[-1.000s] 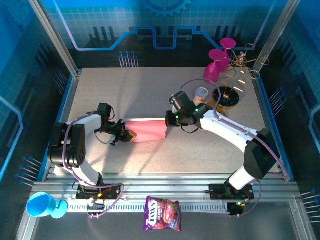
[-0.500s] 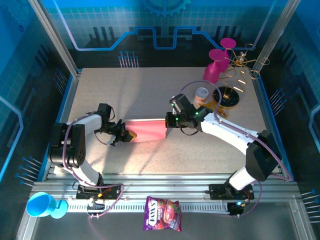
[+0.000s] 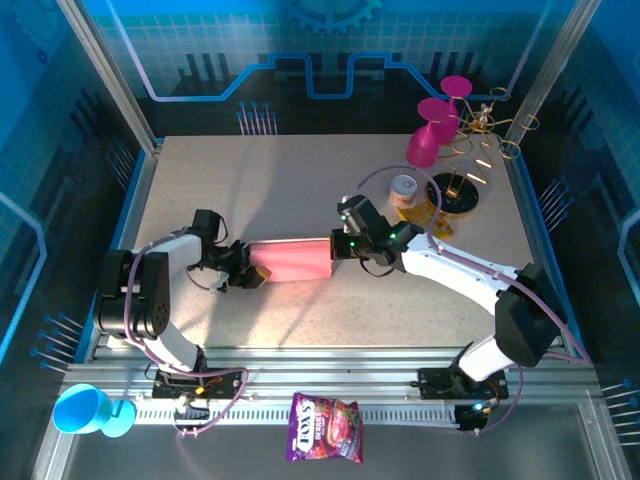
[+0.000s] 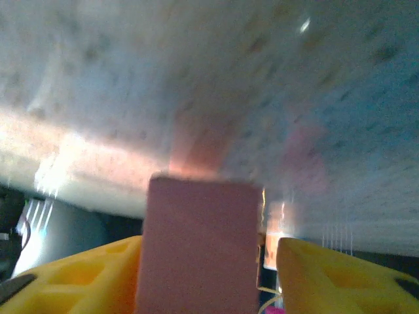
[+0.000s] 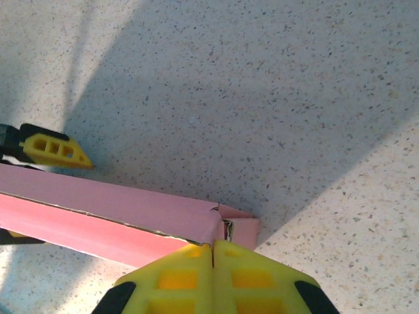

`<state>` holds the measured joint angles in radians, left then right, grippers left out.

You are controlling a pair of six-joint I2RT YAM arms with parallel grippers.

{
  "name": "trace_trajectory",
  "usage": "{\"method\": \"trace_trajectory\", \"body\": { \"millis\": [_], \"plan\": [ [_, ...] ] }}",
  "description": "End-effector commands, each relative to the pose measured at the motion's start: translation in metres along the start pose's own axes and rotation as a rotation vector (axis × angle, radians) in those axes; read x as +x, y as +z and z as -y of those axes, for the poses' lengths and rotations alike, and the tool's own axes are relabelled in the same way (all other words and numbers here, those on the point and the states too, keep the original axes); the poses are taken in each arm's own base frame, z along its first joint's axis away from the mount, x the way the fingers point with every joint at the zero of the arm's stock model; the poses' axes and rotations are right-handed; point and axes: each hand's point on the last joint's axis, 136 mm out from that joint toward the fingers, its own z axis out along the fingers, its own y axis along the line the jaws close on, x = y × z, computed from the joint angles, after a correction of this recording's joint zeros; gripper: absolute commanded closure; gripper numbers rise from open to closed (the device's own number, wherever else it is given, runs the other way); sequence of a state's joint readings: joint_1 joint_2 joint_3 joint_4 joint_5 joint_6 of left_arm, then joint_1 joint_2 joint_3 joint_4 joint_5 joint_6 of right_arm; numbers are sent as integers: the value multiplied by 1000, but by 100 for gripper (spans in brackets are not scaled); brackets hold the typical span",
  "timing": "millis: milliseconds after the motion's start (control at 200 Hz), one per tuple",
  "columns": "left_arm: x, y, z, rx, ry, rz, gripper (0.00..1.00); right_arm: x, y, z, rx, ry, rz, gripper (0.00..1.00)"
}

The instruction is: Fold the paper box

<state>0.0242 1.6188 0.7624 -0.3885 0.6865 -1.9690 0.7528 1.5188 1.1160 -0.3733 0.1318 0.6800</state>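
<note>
1. Nearest, on the rail in front of the arms, lies a purple snack bag [image 3: 325, 427]. Its bold white lettering is too small to read for sure.
2. Mid-surface, the paper box [image 3: 292, 260] lies flat, folded into a long pink bar.
3. The left hand [image 3: 254, 272] straddles the box's left end, fingers apart and not gripping. There is a gap at one finger.
4. The right hand [image 5: 213, 259] is clenched shut, its tips touching the box's right end. I cannot tell whether a flap is nipped.
5. Risk: with the left end free, a push from the right could slide or swing the box. The right corner seam gapes slightly and may spring open.
6. Farthest stand the magenta cups [image 3: 436, 130] and a small tub [image 3: 403, 187], its label unreadable.
</note>
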Motion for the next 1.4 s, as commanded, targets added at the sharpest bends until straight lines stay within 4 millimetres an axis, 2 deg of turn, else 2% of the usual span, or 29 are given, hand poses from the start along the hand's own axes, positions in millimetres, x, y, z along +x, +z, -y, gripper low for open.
{"method": "trace_trajectory", "body": {
  "millis": [0, 70, 160, 275, 355, 495, 590, 675, 715, 770, 816, 931, 1061, 1256, 1396],
  "plan": [
    [-8, -11, 12, 92, 0, 50, 30, 36, 13, 26, 121, -56, -122, 100],
    [-4, -18, 13, 107, 36, 43, 21, 36, 15, 26, 125, -66, -123, 100],
    [2, -26, 13, 109, 81, 39, 14, 33, 16, 24, 122, -71, -116, 100],
    [6, -42, 13, 136, 169, 56, 12, 29, 16, 20, 119, -76, -109, 100],
    [11, -64, 14, 168, 271, 119, 9, 24, 14, 17, 116, -76, -100, 100],
    [16, -97, -7, 119, 426, 244, 9, 17, 12, 12, 107, -80, -90, 100],
    [15, -120, -19, 105, 567, 353, 17, 16, 13, 11, 108, -85, -93, 100],
    [19, -149, -19, 101, 770, 482, 32, 16, 14, 10, 104, -92, -97, 100],
    [25, -164, -18, 94, 889, 540, 38, 15, 14, 8, 101, -95, -97, 100],
    [39, -179, -14, 91, 1074, 593, 54, 15, 16, 8, 101, -98, -101, 100],
    [49, -186, -15, 66, 1213, 629, 59, 14, 16, 7, 100, -98, -104, 100],
    [64, -185, -22, -46, 1503, 652, 62, 14, 16, 6, 96, -98, -105, 100],
    [72, -162, -27, -193, 1763, 635, 61, 15, 17, 4, 88, -103, -112, 100],
    [73, -147, -18, -309, 1914, 659, 53, 15, 16, 4, 86, -110, -113, 100],
    [81, -135, -11, -336, 1986, 625, 54, 16, 16, 4, 85, -111, -116, 100]
  ]
}}
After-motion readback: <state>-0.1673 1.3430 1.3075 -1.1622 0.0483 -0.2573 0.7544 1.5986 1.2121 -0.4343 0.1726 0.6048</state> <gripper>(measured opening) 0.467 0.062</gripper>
